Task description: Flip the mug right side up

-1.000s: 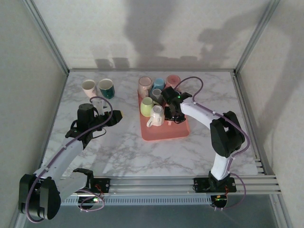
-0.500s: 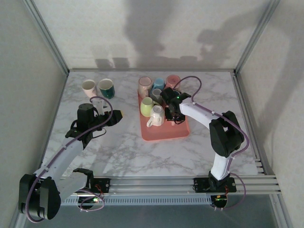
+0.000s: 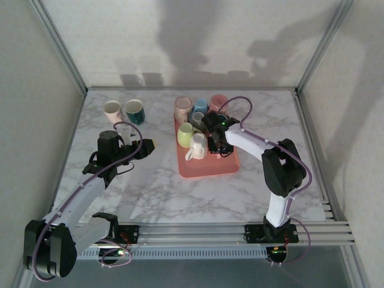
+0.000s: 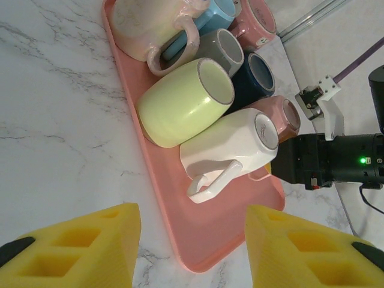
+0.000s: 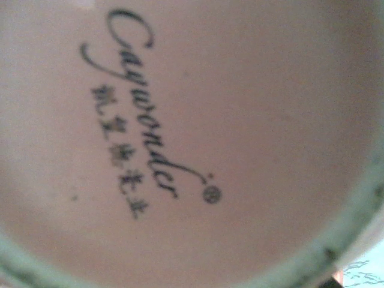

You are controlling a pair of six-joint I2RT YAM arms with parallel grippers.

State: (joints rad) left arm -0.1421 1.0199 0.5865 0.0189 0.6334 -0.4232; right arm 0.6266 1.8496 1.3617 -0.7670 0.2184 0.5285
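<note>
1. Your right gripper is down in the pink tray, its nose at the dusty-pink mug. Its jaws are part open and closing; you cannot tell from these views whether they grip.
2. That mug stands upside down near the tray's right edge, just beside the white mug and the navy mug. Its printed underside sits very close to the right wrist lens (the lettering reads "Caywonder").
3. Your left gripper hangs over the marble table left of the tray, with its yellow pads well apart and nothing between them.
4. You have room at the tray's near end: bare floor lies past the white mug's handle. A strip of bare marble also separates your left gripper from the tray's left rim.
5. The lime-green mug stands upside down against that left rim. More mugs crowd the far end.
6. A teal mug and a pale pink mug stand upright at the table's far left, well apart from the tray.
</note>
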